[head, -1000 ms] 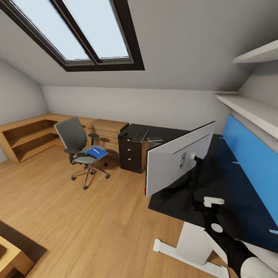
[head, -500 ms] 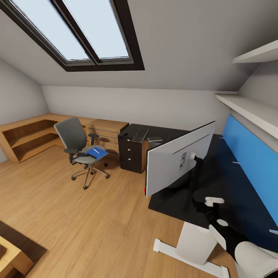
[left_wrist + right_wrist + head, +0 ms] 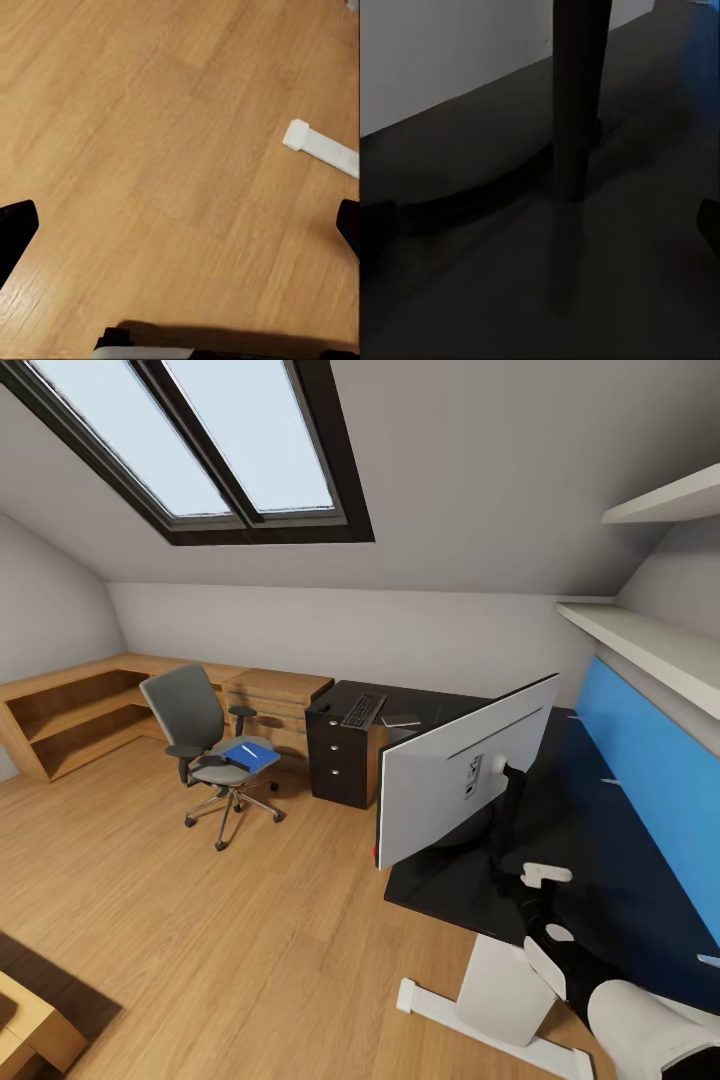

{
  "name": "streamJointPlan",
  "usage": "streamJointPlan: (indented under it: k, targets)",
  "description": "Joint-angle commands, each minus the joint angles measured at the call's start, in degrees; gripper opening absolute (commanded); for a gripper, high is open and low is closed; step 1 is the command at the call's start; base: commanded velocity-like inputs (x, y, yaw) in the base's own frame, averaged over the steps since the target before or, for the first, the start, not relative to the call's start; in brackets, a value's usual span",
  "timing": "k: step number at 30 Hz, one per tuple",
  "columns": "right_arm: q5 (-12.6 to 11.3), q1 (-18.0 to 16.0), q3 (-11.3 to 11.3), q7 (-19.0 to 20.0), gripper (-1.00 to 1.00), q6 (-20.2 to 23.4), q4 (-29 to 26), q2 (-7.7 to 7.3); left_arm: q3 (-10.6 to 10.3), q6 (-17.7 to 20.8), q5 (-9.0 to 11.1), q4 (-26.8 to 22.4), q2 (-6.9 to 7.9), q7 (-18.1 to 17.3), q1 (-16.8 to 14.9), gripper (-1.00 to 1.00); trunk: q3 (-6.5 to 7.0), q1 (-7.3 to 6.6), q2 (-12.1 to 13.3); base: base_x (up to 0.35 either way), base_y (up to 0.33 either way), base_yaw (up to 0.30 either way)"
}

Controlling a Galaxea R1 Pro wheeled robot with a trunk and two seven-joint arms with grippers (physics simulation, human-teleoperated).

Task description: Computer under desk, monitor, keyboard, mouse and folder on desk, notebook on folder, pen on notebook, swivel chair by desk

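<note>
The white-backed monitor (image 3: pixel 460 780) stands on the black desk (image 3: pixel 600 890) at the right. In the right wrist view its dark stand (image 3: pixel 577 97) rises close ahead of my open right gripper (image 3: pixel 541 225), which hovers just above the desktop. A grey swivel chair (image 3: pixel 200 730) stands out on the floor, with the blue folder (image 3: pixel 250 753) on its seat. The keyboard (image 3: pixel 363 710), a small dark mouse (image 3: pixel 324 707) and a grey notebook (image 3: pixel 402 720) lie on the desk's far end. My left gripper (image 3: pixel 184 229) hangs open over bare floor.
A dark drawer cabinet (image 3: pixel 340 760) sits under the far end of the desk, and wooden shelving (image 3: pixel 80 710) runs along the back left wall. The desk's white foot (image 3: pixel 322 146) juts onto the wood floor. A blue panel (image 3: pixel 650 770) backs the desk.
My right arm has shifted a little to the left and forward over the desk, behind the monitor. The chair, folder and other items have not moved.
</note>
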Motion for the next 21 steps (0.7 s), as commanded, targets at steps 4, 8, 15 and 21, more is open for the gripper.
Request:
streamJointPlan:
  k: [4, 8, 15, 21]
  targets:
    - [-0.18, -0.06, 0.47, -1.21, 1.00, -6.10, 0.17, 0.57, -1.32, -4.08, 0.48, 2.12, 0.04, -0.06, 0.01, 1.00, -0.09, 0.02, -0.08, 0.000, 0.000, 0.000]
    - [-0.21, -0.06, 0.45, -1.40, 1.00, -9.80, 0.10, 0.66, -1.74, -5.64, 0.52, 0.77, -0.09, -0.09, 0.01, 1.00, -0.63, 0.68, -1.29, 0.000, 0.000, 0.000]
    - [-0.24, -0.04, 0.53, -1.46, 1.00, -10.98, -0.05, 0.77, -1.85, -5.84, 0.57, -0.24, -0.14, -0.04, 0.01, 1.00, -1.88, 2.22, -4.09, 0.000, 0.000, 0.000]
    - [-0.34, -0.02, 0.56, -1.50, 1.00, -13.36, -0.15, 0.89, -1.86, -5.92, 0.53, -0.37, -0.22, 0.12, 0.01, 1.00, -2.96, 3.54, -6.50, 0.000, 0.000, 0.000]
